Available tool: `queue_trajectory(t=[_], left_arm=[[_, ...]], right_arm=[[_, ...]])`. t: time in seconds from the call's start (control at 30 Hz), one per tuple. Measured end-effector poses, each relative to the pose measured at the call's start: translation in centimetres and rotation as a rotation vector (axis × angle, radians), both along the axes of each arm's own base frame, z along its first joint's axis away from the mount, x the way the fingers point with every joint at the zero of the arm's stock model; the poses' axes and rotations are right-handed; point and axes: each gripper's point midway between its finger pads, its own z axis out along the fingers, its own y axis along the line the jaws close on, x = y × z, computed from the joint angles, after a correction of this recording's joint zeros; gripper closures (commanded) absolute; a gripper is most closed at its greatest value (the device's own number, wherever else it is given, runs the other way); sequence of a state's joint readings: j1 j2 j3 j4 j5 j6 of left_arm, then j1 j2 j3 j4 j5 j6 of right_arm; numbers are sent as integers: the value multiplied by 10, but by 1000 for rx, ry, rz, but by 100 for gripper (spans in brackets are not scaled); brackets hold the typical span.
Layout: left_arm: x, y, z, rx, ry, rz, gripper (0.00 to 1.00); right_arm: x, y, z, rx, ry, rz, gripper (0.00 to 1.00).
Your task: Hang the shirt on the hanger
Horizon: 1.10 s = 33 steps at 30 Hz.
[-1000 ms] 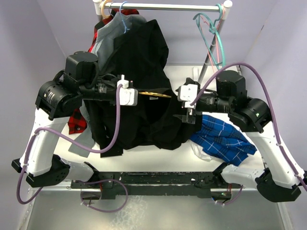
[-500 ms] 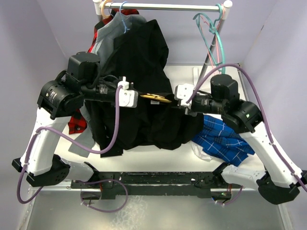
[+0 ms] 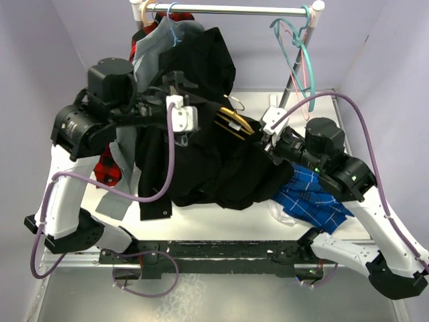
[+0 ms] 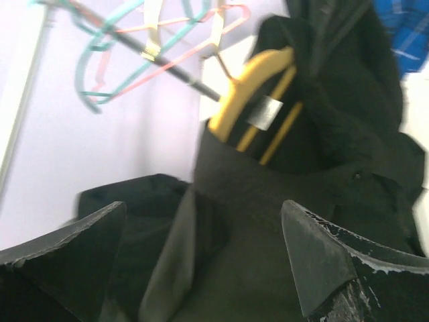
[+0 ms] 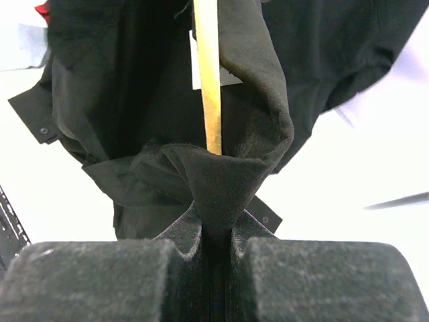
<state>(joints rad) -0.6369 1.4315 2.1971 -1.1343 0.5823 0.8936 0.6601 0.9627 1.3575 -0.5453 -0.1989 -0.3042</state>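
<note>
You've got a white table (image 3: 228, 218). The black shirt (image 3: 201, 181) pools its lower part mid-table. A blue-checked shirt (image 3: 312, 201) lies crumpled at right, touching the black one, with a white cloth (image 3: 278, 213) at its near edge. A grey shirt (image 3: 110, 204) tail rests at left. Red plaid (image 3: 105, 171) is beside it; contact unclear.

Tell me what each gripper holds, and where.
The right gripper pinches a bunched fold of the black shirt, beside the yellow hanger. The left gripper is open, holding nothing.

Top cam overhead-rear; wrist cams close-up, all share hanger (image 3: 236, 123).
</note>
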Motion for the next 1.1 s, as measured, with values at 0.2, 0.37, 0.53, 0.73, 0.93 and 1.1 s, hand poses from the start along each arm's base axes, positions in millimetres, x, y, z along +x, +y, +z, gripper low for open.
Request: queue_trajectory(t=[0.2,0.37,0.53,0.73,0.93,1.1], left_arm=[[6,33,84,-117,-238,170,1],[8,75,161,-287,-437,379,1],[16,112,204,-434,-521,588,1],[30,151,228,-634,-489,836,1],[23,181,239,-813,-436,968,1],[15,196,241,-905,-396,1012,1]], right_arm=[[21,-11,-9,-44,138,-169,100],[55,-2,33,-13,167,-291,100],[82,-2,56,4,167,-407,100],[110,-10,55,-18,184,-569,100],[133,-24,65,8,155,-749,100],[150,-35,87,73,99,-863,100]])
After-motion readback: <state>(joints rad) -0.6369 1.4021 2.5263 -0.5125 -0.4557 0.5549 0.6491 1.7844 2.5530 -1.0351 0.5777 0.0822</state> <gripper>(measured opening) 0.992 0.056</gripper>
